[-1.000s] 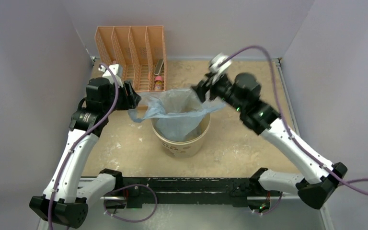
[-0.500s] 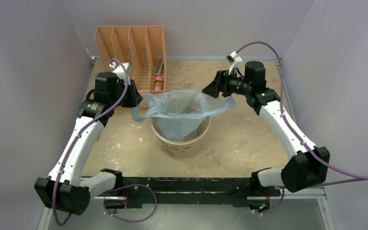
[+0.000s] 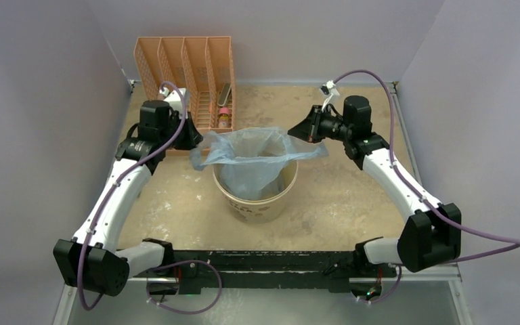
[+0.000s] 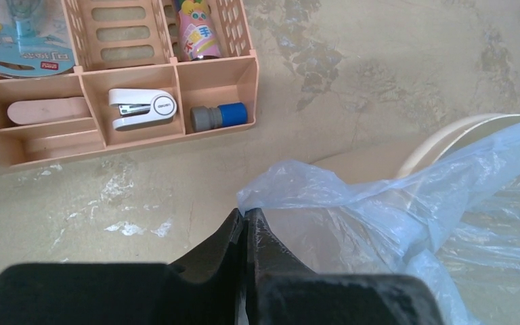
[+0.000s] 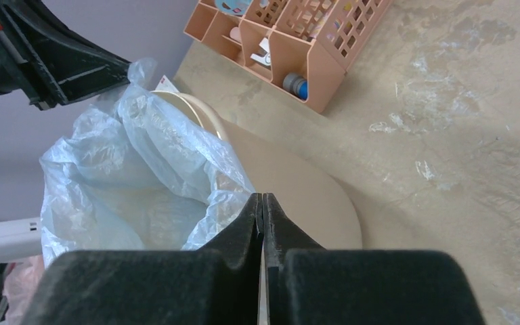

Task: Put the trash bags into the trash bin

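Note:
The light-blue trash bag (image 3: 254,159) hangs inside the cream trash bin (image 3: 257,203), its mouth standing above the rim and spreading to both sides. My left gripper (image 3: 195,137) is shut on the bag's left corner. In the left wrist view the film (image 4: 413,203) runs right into the closed tips (image 4: 246,213), with the bin's rim (image 4: 447,132) behind it. My right gripper (image 3: 291,132) is shut at the bag's right rim. In the right wrist view the film (image 5: 128,169) meets the closed tips (image 5: 262,196) over the bin's wall (image 5: 305,196).
An orange mesh organizer (image 3: 186,74) stands at the back left, close behind my left gripper, holding a stapler (image 4: 142,108), a small bottle (image 4: 220,116) and other items. Grey walls enclose the table on three sides. The tabletop is sandy and mottled.
Both grippers have closed: the left on the bag's left corner, the right at its right rim. The right arm came down at the bin's right side.

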Available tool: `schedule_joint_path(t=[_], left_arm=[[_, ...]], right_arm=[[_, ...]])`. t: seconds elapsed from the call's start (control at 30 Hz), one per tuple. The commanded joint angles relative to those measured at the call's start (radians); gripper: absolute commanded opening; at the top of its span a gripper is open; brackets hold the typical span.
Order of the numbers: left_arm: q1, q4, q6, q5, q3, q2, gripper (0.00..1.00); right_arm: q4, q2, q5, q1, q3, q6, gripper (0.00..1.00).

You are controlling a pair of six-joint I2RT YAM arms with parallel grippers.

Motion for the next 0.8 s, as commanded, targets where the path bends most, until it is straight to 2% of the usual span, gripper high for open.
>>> schedule_joint_path(t=[0.0,0.07,0.17,0.47,0.57,0.67,0.77], left_arm=[[0.013,0.099,-0.023,0.037,-0.028,0.024,0.0],[0.015,0.123,-0.037,0.035,-0.056,0.03,0.0],[0.02,0.167,-0.076,0.033,-0.117,0.036,0.0],[0.023,0.285,-0.144,0.119,-0.27,0.017,0.0],[0.023,0.293,-0.13,0.134,-0.272,-0.001,0.0],[0.023,0.274,-0.117,0.126,-0.234,-0.011,0.0],[0.023,0.264,-0.093,0.119,-0.193,-0.029,0.0]], right_arm=[[0.112,-0.007,-0.028,-0.009,0.002,0.087,0.0],[0.104,0.023,-0.055,-0.009,0.003,0.078,0.0],[0.06,0.063,-0.013,-0.009,-0.004,0.053,0.0],[0.067,0.112,0.002,-0.009,-0.062,0.019,0.0],[0.053,0.101,0.002,-0.01,-0.082,0.018,0.0],[0.046,0.063,0.11,-0.013,-0.067,0.032,0.0],[0.074,-0.002,0.182,-0.029,-0.044,0.059,0.13]])
